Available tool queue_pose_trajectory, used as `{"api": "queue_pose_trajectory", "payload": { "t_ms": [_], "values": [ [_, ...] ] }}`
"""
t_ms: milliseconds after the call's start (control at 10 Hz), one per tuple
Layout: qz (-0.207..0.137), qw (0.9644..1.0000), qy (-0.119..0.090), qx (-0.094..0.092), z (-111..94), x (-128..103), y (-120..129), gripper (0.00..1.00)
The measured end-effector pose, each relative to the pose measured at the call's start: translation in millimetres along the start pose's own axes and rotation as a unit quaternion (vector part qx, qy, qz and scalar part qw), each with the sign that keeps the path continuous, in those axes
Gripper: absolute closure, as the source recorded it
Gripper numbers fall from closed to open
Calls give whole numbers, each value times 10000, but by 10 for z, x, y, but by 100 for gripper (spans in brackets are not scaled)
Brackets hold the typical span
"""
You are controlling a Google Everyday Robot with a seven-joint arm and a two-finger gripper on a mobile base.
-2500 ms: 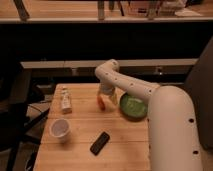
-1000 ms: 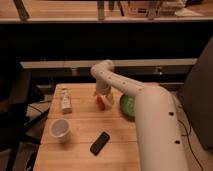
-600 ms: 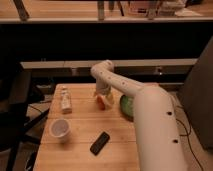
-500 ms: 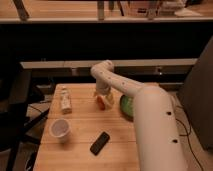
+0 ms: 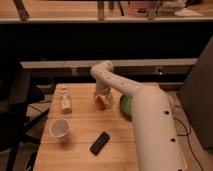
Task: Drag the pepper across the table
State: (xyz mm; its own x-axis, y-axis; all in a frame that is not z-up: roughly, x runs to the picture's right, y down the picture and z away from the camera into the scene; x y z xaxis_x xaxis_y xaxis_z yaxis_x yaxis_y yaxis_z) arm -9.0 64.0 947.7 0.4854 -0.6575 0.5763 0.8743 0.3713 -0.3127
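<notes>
The gripper (image 5: pixel 101 99) is seen just beside the bowl (image 5: pixel 125 105) on the counter (image 5: pixel 80 127), jaws open at the pepper (image 5: pixel 102 104).

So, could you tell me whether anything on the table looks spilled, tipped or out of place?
Nothing stands out: the bottle and cup stand upright, the black slab lies flat, and the open gripper is down at the pepper beside the green bowl.

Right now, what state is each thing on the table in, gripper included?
gripper: low over the pepper, fingers open
pepper: lying on the table, at the gripper
cup: upright, mouth up
bottle: standing upright
black slab: lying flat
green bowl: upright, partly behind the arm
</notes>
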Motion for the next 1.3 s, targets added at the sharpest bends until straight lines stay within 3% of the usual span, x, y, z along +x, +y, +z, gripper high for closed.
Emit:
{"api": "queue_pose_trajectory", "payload": {
  "t_ms": [1300],
  "values": [
    [-53, 9999, -80, -56, 78, -7, 17, 20]
  ]
}}
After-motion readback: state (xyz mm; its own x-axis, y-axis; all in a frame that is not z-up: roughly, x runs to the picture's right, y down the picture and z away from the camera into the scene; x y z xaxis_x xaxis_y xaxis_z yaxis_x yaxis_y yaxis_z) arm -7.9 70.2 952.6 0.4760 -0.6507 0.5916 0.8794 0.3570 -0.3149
